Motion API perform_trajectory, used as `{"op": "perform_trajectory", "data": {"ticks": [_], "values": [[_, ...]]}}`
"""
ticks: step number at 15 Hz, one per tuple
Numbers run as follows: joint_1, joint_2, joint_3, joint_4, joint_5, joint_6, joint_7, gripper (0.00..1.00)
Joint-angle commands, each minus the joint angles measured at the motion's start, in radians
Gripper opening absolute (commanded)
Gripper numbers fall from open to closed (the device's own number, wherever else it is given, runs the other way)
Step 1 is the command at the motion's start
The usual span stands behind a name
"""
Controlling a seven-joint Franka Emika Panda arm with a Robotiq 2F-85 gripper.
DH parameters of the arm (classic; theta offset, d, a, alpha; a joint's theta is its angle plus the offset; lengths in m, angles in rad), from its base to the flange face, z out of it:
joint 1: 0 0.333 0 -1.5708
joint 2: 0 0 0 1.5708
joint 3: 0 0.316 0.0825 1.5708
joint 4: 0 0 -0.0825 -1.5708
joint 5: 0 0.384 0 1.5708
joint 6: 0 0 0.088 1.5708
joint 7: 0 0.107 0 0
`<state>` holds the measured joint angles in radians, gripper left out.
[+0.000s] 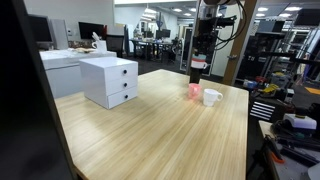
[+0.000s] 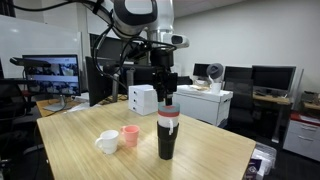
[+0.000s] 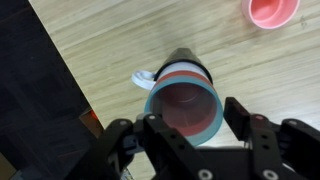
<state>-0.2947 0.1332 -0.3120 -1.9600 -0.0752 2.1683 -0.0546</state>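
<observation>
Tumbler (image 2: 167, 138): black, banded, upright on counter (image 2: 215, 152).
Claw (image 2: 167, 98): part-open, fingers straddling the tumbler's rim; firm grip cannot be told.
Pink cup (image 2: 130, 136), white mug (image 2: 108, 142): side by side nearby.

the tall tumbler (image 2: 168, 135) stands upright near the worktop (image 2: 215, 150) edge. the fingers (image 3: 245, 120) flank its rim, so the way straight down is blocked there. just beside it sit a pink cup (image 2: 130, 136) and a white mug (image 2: 108, 142), closing that side low down. the white drawer unit (image 1: 110, 80) stands well apart. the broad wooden stretch in front of the drawers is free to pass.
</observation>
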Motion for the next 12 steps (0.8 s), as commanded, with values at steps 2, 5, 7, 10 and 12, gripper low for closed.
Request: {"op": "perform_trajectory", "data": {"ticks": [2,5,7,10,12], "values": [[-0.011,0.02,0.011,0.032,0.039,-0.028,-0.012,0.27],[-0.012,0.023,0.012,0.031,0.042,-0.029,-0.012,0.07],[-0.012,0.024,0.013,0.028,0.043,-0.03,-0.012,0.05],[-0.008,0.023,0.016,0.023,0.035,-0.032,-0.009,0.03],[0.002,0.024,0.02,0.029,0.012,-0.056,0.002,0.06]]}}
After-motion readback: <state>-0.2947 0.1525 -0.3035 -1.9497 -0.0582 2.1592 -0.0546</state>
